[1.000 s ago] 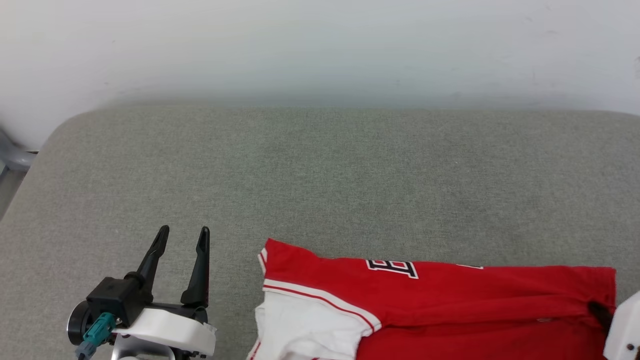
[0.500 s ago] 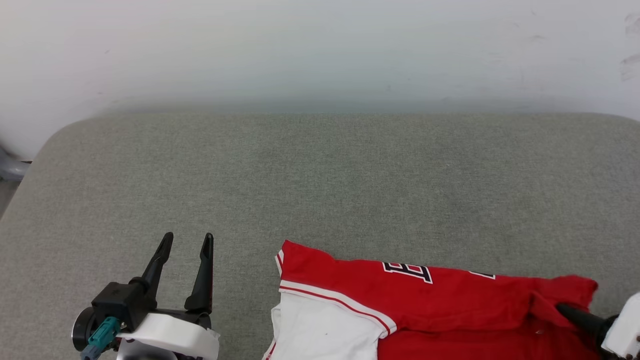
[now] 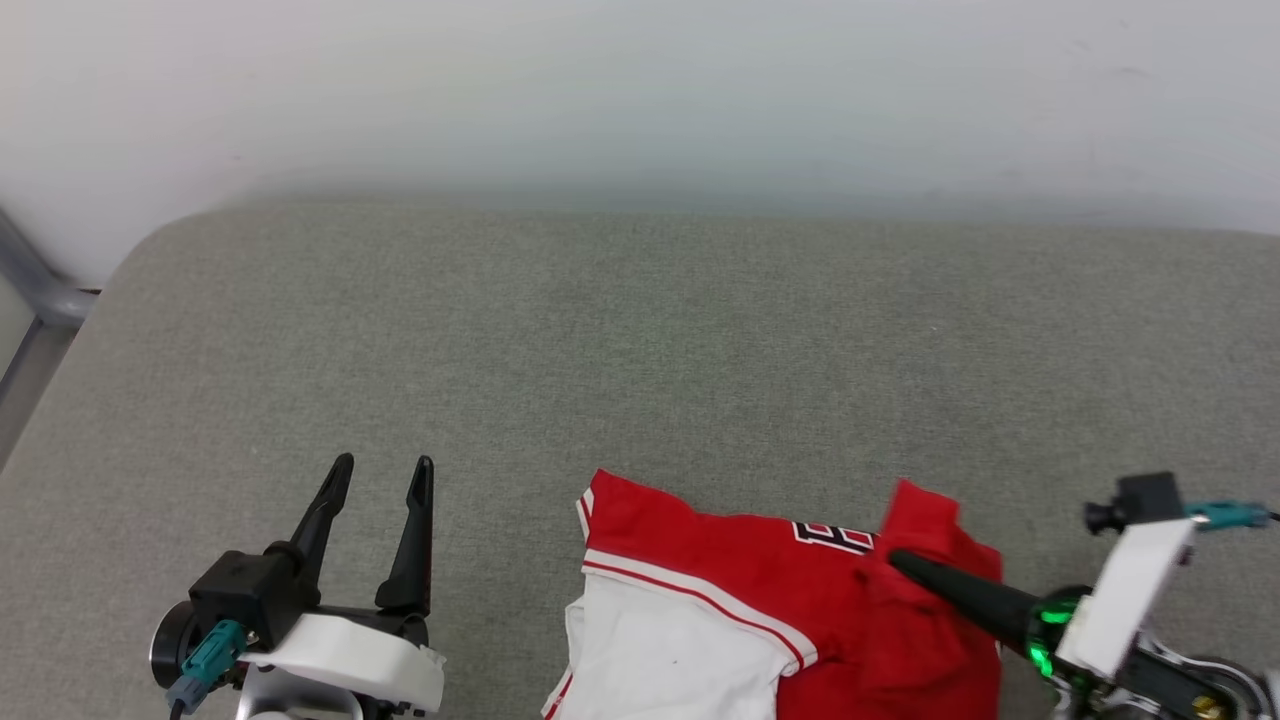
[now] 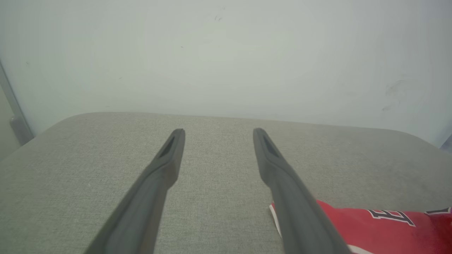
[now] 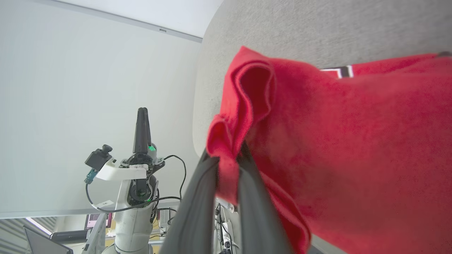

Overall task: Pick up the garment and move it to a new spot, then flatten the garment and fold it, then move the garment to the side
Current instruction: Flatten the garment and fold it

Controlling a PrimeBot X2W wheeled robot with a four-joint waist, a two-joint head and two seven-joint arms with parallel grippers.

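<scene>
Folding step, seen from the near edge of the table (image 3: 640,350) outward.

Near edge, right: the right tool (image 3: 900,562) has its fingers together, clamped on a bunched red edge of the garment (image 3: 740,580). That edge is lifted and doubled over toward the left. The garment lies along the near edge, right of centre, with its white sleeve (image 3: 660,660) at its left end.

Near edge, left: the left tool (image 3: 385,462) holds nothing. Its fingers stand apart well above bare table, beside the sleeve end and not touching it.

How to do this step well (a judgement): carry the pinched edge low and straight across toward the sleeve so the upper layer lands square on the lower one. Let go only once the cloth rests flat. The free left tool could pin the sleeve end so the whole garment does not slide along.

Not legible: the view from the head cuts off the garment's near part. The fold covers most of the black lettering (image 3: 835,536). The right tool's tips are buried in cloth, so how many layers they pinch cannot be told.

Far side: bare grey table up to its rounded far corners, then a plain pale wall (image 3: 640,100).
</scene>
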